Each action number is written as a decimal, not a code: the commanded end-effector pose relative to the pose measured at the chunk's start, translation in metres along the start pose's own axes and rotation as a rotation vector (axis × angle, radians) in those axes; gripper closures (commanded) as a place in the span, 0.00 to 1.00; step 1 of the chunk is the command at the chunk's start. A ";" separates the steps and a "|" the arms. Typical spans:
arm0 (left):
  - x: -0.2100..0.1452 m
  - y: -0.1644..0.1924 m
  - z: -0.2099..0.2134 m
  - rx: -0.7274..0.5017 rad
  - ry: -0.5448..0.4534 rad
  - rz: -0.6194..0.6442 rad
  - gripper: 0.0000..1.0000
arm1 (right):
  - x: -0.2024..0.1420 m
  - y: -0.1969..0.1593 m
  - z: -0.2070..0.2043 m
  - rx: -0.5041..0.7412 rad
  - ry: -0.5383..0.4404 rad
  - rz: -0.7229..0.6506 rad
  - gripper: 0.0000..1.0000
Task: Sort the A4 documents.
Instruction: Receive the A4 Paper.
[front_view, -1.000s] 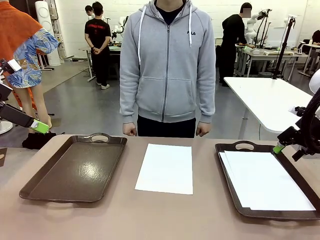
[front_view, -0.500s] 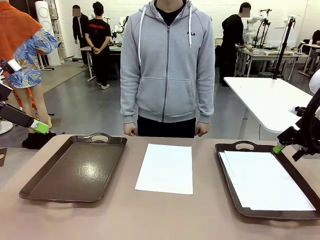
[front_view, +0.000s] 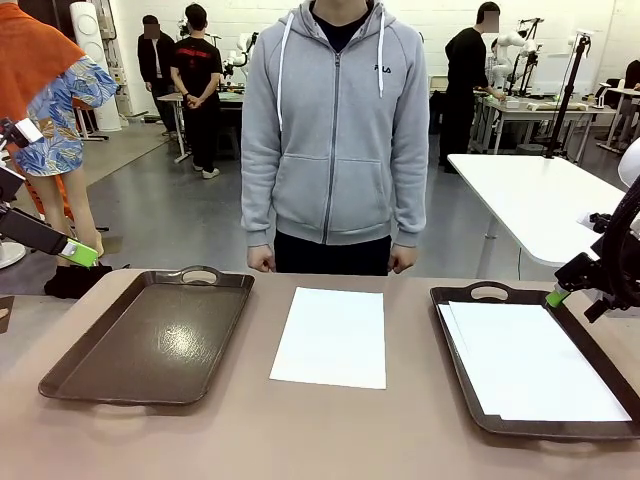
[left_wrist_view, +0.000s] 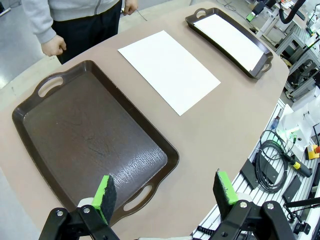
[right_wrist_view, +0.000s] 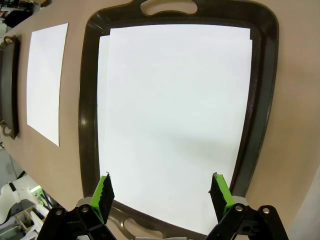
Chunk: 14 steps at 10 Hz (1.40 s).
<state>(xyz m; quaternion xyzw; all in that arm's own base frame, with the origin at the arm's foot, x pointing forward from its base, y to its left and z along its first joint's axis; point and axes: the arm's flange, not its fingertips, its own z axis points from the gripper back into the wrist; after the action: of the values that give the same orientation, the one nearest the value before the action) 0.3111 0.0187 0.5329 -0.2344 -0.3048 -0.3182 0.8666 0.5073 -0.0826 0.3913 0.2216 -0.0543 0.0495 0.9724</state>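
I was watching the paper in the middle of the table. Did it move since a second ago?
No. The middle paper lies in the same spot on the table, midway between the left tray and the right tray.

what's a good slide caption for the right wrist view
Open right gripper above a stack of paper sheets in a brown tray, one loose sheet on the table beside it.

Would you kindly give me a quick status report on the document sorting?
Left gripper open, empty. Right gripper open over stacked sheets in right tray. One sheet on table between trays; left tray holds nothing. Nothing blocking.
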 end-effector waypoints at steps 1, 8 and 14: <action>-0.001 0.002 0.000 -0.017 -0.011 -0.009 0.00 | 0.000 0.000 0.001 0.000 -0.002 0.001 0.00; -0.001 0.002 0.000 -0.017 -0.011 -0.009 0.00 | -0.020 0.020 0.056 0.005 -0.245 0.137 0.00; -0.001 0.002 0.000 -0.017 -0.011 -0.009 0.00 | -0.031 0.078 0.125 0.267 -0.331 0.653 0.00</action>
<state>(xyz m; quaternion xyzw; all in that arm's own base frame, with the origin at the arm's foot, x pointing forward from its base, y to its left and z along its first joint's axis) 0.3111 0.0187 0.5329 -0.2344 -0.3047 -0.3181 0.8666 0.4525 -0.0586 0.5360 0.2833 -0.2704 0.3012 0.8694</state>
